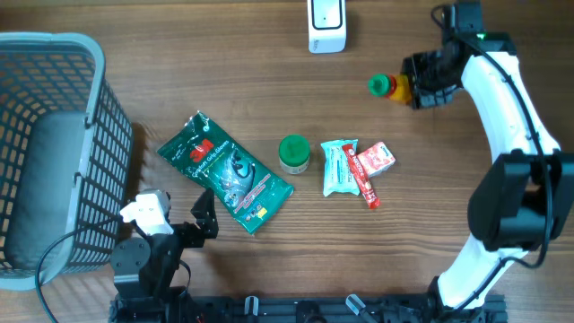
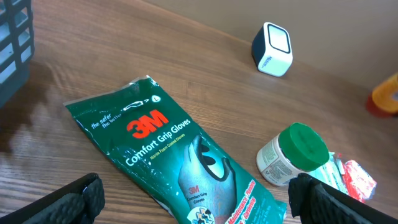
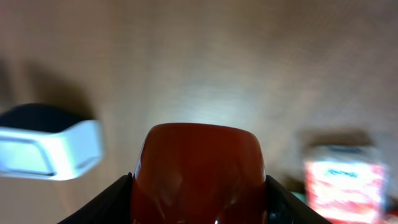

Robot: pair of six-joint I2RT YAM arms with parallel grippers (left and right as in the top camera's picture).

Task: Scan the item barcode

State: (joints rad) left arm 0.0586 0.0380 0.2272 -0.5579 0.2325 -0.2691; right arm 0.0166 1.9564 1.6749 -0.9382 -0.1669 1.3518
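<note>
One small bottle with a green cap and a red-orange body sits clenched in the right claw, which grips it by the body end. From overhead its long axis runs roughly level with the counter, and the green cap points straight out from the claw's tips. The body fills the space between the claw's fingers in the right wrist view, which is blurred; the bottle is held clear of the counter.

The white scanner stands out past the cap and off to one side of the claw, apart from the bottle. On the claw's other side, near the robot, a red-and-white packet lies against a teal pouch, and a green-lidded jar stands just beside the pouch.

The left claw is released, its fingers spread wide and holding nothing. A green glove packet lies flat just ahead of it, with the jar farther out. A grey wire basket stands off to this claw's outer side.

The counter is brown wood with a fine grain.
</note>
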